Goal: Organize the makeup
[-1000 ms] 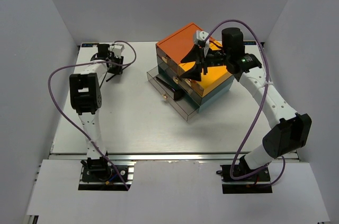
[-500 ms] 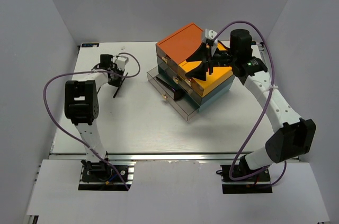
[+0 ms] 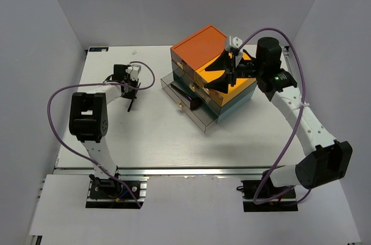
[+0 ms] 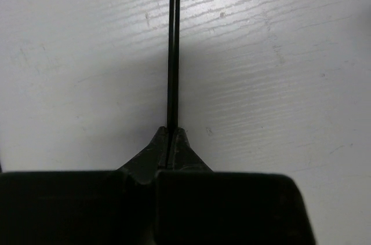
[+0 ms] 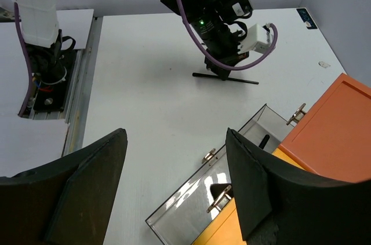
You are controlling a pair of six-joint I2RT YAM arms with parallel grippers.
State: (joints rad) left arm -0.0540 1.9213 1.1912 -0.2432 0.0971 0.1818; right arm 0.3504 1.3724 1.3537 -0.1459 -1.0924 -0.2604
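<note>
At the near edge of the table (image 3: pixel 145 135) the two arms rise from their bases, the left arm (image 3: pixel 87 114) reaching up the left side and the right arm (image 3: pixel 307 123) bending in from the right. Farther in, left of centre, the left gripper (image 4: pixel 172 132) points down at the tabletop with its jaws pressed together near the middle of a thin black stick (image 4: pixel 173 54). In the left wrist view the stick runs straight out from between the fingertips and ends in a rounded tip over bare white table. It sits level and very low, but the views do not settle whether it rests on the surface or hangs just above it. To its right, well apart, the lowest clear drawer (image 3: pixel 203 120) of the drawer box (image 3: pixel 200 45) is pulled out toward the near-left, and a black item (image 3: pixel 194 102), too small to identify, lies inside it near the box. The box itself stands at the far centre-right of the table, turned at an angle, one half of its top orange and the other yellow. The right gripper (image 5: pixel 175 138) hovers above the yellow half with its two black fingers spread wide and nothing between them, aimed across the table toward the left gripper and the stick.
</note>
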